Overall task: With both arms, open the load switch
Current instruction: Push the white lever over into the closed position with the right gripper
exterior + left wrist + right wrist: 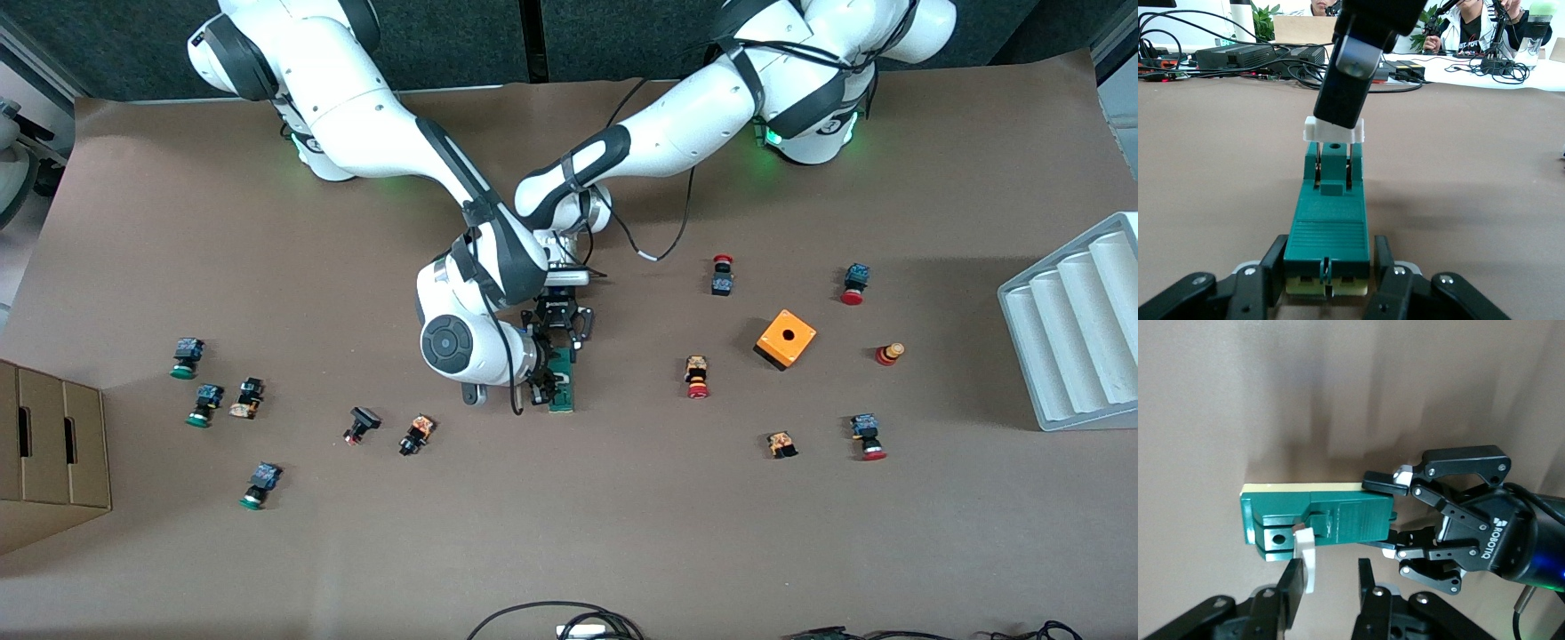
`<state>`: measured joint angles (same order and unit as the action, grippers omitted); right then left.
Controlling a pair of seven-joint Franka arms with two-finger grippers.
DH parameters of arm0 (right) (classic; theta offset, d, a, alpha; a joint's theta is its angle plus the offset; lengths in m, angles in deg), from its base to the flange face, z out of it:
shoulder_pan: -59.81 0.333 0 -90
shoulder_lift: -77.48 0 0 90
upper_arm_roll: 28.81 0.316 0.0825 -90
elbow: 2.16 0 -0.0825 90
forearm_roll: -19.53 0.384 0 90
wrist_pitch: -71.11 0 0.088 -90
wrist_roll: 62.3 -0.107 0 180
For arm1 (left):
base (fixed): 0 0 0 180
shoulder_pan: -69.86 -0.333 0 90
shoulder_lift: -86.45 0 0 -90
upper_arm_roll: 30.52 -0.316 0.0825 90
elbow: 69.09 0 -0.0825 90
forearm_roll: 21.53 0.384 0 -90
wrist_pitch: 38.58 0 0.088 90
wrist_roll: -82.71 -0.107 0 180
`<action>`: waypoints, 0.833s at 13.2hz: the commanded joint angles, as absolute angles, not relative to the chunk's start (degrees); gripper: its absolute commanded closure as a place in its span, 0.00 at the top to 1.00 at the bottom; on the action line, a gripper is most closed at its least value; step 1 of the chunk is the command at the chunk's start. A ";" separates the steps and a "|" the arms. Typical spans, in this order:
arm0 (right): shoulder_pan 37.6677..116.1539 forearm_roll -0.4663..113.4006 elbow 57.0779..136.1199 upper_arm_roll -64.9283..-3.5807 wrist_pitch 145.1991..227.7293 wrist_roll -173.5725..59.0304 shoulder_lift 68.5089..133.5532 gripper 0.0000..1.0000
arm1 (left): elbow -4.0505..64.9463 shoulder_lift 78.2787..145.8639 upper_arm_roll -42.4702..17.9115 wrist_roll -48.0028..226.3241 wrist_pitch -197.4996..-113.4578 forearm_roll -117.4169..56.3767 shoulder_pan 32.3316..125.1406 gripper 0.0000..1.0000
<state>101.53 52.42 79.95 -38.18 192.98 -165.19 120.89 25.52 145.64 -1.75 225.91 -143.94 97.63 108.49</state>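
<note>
The load switch [562, 384] lies flat on the worktop [569, 533], about in the middle, between the orange cube [785, 339] toward the left arm's end and a small black push-button [416, 435] toward the right arm's end. Both arms meet over it. The left gripper [1328, 283] has its jaws closed on the two long sides of the green body, at the end of the load switch that is farther from the front camera; the left wrist view shows the black fingers [1271, 267] pressed against the block. The right gripper [1331, 583] is at the end nearer to the front camera, and one of its fingers is against the white sliding piece [1305, 555], a thin tab that stands out from the green body. The load switch seems to be a light and stiff piece of hard plastic, with smooth sides that can slip, so I think the body needs a firm hold across its width, as the left gripper gives now. The white piece looks thin and perhaps fragile; in my judgement it is better to hold it close to the body and pull straight along the block, not to twist it. If the body is not kept still, the whole load switch will probably slide on the worktop and not open.
</note>
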 commanded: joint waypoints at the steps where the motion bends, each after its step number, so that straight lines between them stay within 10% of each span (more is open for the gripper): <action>1: 102.35 51.26 83.00 -38.03 192.31 -165.05 118.79 0.40 | 24.43 146.39 -2.04 226.15 -142.91 98.53 109.32 0.58; 11: 103.49 50.30 83.71 -37.68 192.83 -165.13 119.05 0.40 | 24.43 146.39 -2.13 226.15 -142.91 98.53 109.32 0.58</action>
<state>102.82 51.53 81.55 -37.90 192.98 -165.15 120.40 25.52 145.64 -1.75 225.91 -143.94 97.63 108.49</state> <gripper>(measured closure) 0.595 0.419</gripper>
